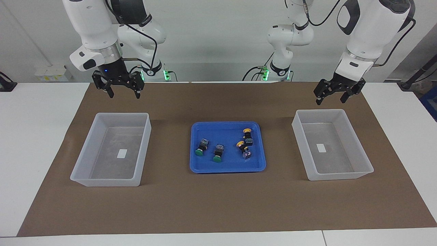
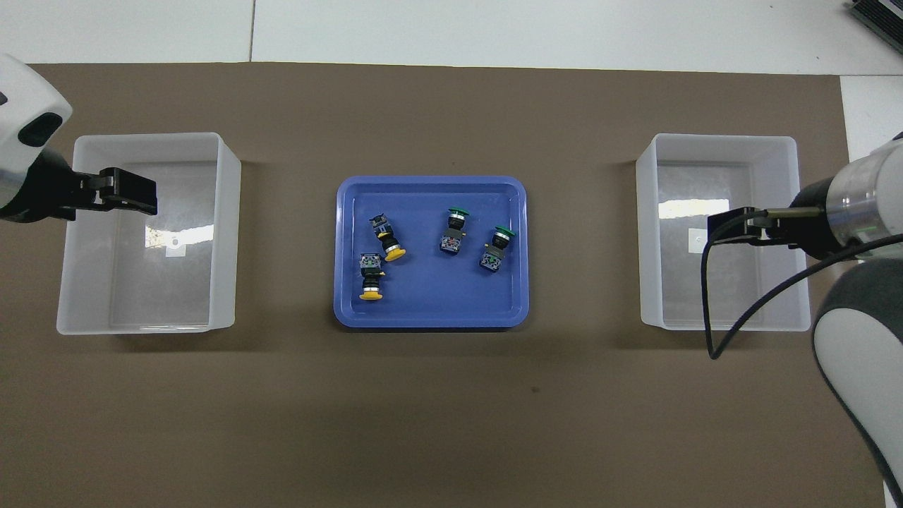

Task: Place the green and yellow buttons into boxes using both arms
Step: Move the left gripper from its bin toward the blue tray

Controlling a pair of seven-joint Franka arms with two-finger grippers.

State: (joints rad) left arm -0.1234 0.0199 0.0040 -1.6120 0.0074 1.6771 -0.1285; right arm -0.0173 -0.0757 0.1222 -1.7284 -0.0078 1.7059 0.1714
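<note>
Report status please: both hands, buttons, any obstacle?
Left hand and right hand open, empty, raised near the boxes. Four buttons lie in blue tray. Nothing in the way.

Both arms' upper links point(image 1: 375, 20) beyond the frame edge; bin labels point(image 1: 122, 153) unreadable.

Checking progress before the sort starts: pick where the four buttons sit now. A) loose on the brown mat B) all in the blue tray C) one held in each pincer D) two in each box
B: both green buttons and both yellow buttons lie in the blue tray.
</note>
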